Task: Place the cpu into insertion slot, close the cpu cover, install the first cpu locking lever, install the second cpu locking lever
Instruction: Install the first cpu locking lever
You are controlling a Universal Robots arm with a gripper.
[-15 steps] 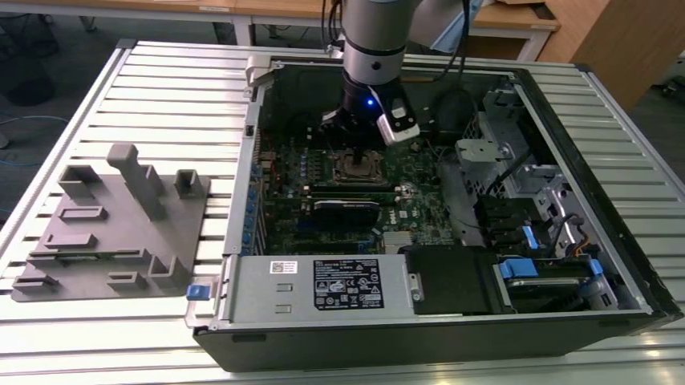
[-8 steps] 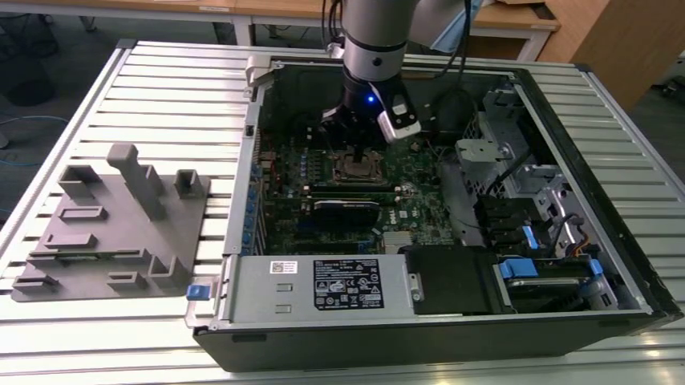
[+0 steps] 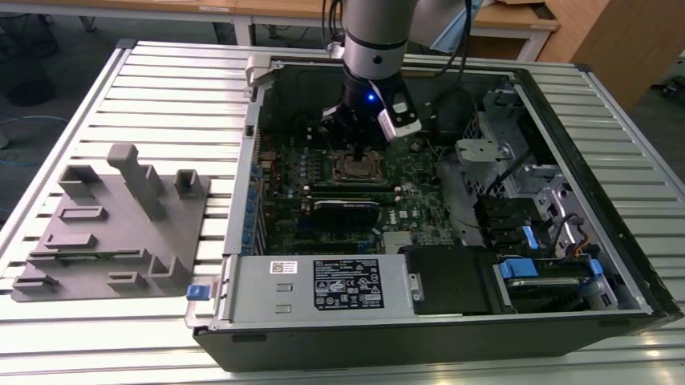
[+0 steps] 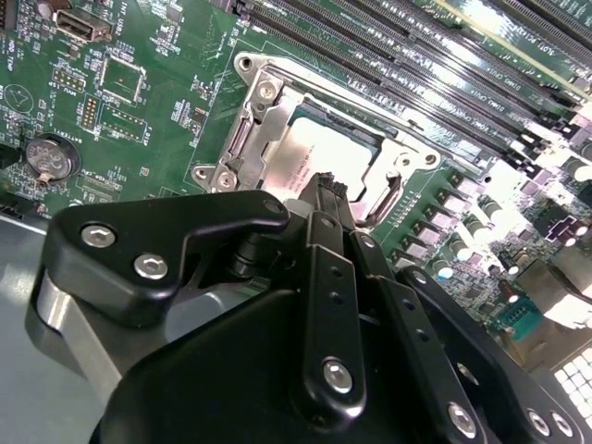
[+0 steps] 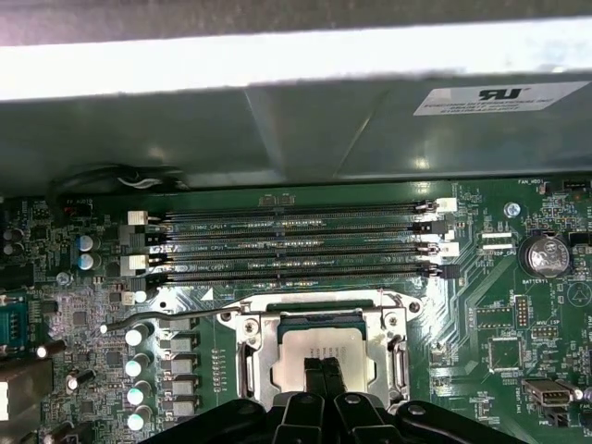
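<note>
Right, my claw (image 5: pixel 324 367) is pressed together over the cpu (image 5: pixel 358 354) framed by the cpu cover (image 5: pixel 250 361), so I push lightly, straight down.

A slatted metal table (image 3: pixel 182 88) carries an open black computer case (image 3: pixel 428 341) lying on its side. Just beside the case, on the exterior view's left, sits a grey fixture block (image 3: pixel 112 224) with slots and posts. Inside the case lies a silver power supply (image 3: pixel 310 281). In the first wrist view, its green motherboard (image 5: pixel 462 305) bears four long memory slots (image 5: pixel 291 242) and a coin battery (image 5: pixel 546 254).
</note>
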